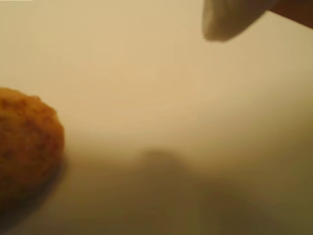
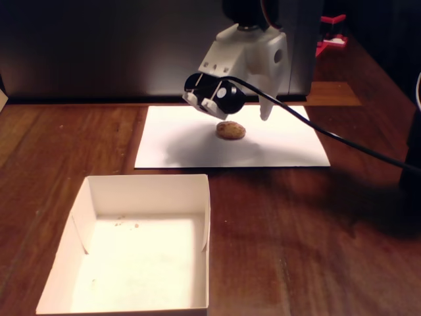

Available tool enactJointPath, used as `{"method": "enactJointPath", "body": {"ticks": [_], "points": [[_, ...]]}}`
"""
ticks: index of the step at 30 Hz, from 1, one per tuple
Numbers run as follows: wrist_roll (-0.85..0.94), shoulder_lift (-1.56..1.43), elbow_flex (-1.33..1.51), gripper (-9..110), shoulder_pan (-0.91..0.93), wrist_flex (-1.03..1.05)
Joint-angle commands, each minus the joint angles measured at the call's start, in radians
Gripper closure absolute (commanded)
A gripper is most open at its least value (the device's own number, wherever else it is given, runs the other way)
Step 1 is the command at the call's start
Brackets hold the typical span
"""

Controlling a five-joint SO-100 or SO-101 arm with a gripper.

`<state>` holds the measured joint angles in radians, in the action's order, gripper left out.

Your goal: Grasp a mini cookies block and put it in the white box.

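The mini cookies block (image 2: 231, 130), a small round golden-brown cookie, lies on a flat white paper sheet (image 2: 177, 141) at the back of the table. My gripper (image 2: 253, 116) hangs low just above and slightly right of it, not holding it. One white finger (image 2: 266, 108) reaches down to the cookie's right; the other is hidden behind the wrist camera housing. The blurred wrist view shows the cookie (image 1: 27, 147) at the left edge and one white fingertip (image 1: 230, 22) at top right, with nothing between. The white box (image 2: 141, 191) sits open in the front left with no cookie inside.
A black cable (image 2: 342, 139) runs from the wrist camera across to the right. The wooden table (image 2: 296, 230) stretches around the box and sheet. A dark wall panel stands behind the sheet, and a red object (image 2: 332, 33) sits at the far back right.
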<state>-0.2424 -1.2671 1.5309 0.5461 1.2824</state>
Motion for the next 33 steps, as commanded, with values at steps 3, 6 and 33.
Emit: {"method": "enactJointPath", "body": {"ticks": [3, 6, 33], "points": [[-0.023, -0.003, -0.138, 57, 0.009, -0.005], [-0.037, 0.032, -0.172, 57, 0.015, -0.006], [-0.071, 0.201, -0.328, 57, 0.021, 0.066]]}}
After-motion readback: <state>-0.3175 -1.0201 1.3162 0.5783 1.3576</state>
